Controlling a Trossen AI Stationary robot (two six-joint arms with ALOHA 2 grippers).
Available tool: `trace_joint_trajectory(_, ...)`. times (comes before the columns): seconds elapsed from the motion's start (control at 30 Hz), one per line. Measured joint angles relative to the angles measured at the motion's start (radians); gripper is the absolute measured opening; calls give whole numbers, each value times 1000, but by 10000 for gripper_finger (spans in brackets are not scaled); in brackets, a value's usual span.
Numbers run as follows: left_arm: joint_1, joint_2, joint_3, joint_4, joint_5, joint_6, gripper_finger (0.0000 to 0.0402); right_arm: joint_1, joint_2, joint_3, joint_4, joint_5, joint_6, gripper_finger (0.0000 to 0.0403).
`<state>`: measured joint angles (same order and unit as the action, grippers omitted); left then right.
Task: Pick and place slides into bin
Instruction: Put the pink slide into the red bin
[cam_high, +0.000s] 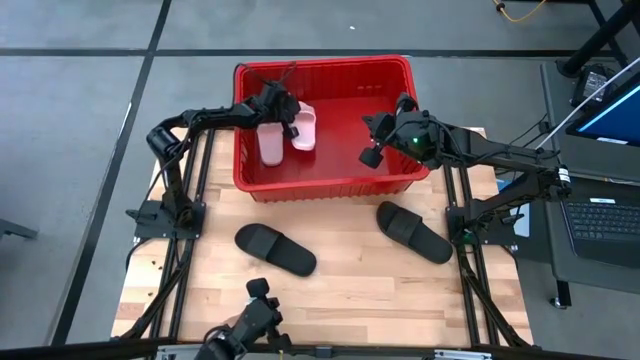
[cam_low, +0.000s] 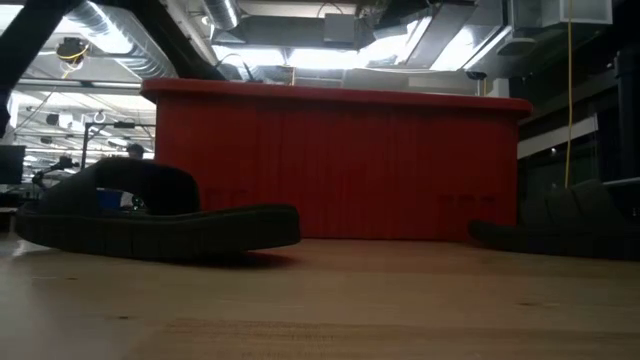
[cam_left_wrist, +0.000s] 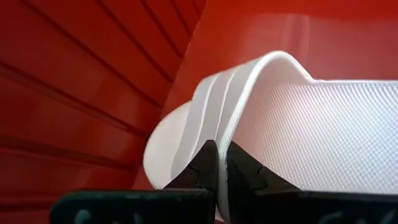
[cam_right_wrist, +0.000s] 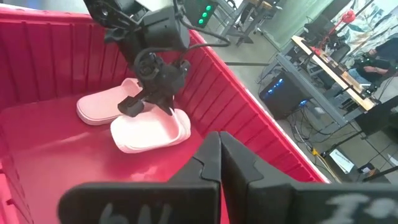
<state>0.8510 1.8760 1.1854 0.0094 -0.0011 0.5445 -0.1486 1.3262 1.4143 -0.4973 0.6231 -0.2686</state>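
Note:
The red bin (cam_high: 325, 185) stands at the table's far middle; its near wall fills the low view (cam_low: 340, 160). Two pale pink slides lie in its left part, one (cam_high: 270, 143) beside the other (cam_high: 304, 128). My left gripper (cam_high: 290, 118) is inside the bin, shut on the right-hand pink slide (cam_right_wrist: 152, 130). My right gripper (cam_high: 370, 152) hangs shut and empty over the bin's right part; its fingers show in its wrist view (cam_right_wrist: 219, 155). Two black slides lie sole-down on the table near the bin, one at the left (cam_high: 275, 248) and one at the right (cam_high: 413, 232). My left gripper (cam_left_wrist: 219, 155) pinches the edge of the pink slide's wide strap (cam_left_wrist: 225, 121) between its two fingers. The fingers come from above, slanting down. The slide's sole (cam_right_wrist: 146, 140) appears to lie on the bin's floor, next to the other pink slide (cam_right_wrist: 102, 102).
The bin's ribbed walls (cam_left_wrist: 74, 93) stand close beside my left gripper. The bin's right half has bare floor (cam_high: 345, 165). Bare wood (cam_high: 350, 290) lies near the black slides, which also show in the low view (cam_low: 150, 215) (cam_low: 570, 220). Desks and a laptop (cam_high: 605, 215) stand off the table's right.

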Motion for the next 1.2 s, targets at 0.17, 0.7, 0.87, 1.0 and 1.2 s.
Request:
trace_joint_trajectory(0.17, 0, 4, 0, 1, -6, 8, 3, 0, 0, 0, 0, 0, 6, 3)
trace_joint_trajectory(0.7, -1, 4, 0, -66, -8, 11, 48, 0, 0, 0, 0, 0, 6, 4)
trace_joint_trajectory(0.87, -8, 4, 0, -70, -4, 9, 63, 0, 0, 0, -1, 0, 6, 4)
trace_joint_trajectory(1.0, -19, -15, -1, -75, -8, -8, 80, 0, 0, 0, -2, 0, 6, 4)
trace_joint_trajectory(1.2, -25, -55, -1, -81, -13, -11, 107, 0, 0, 0, -3, -84, 9, 4)
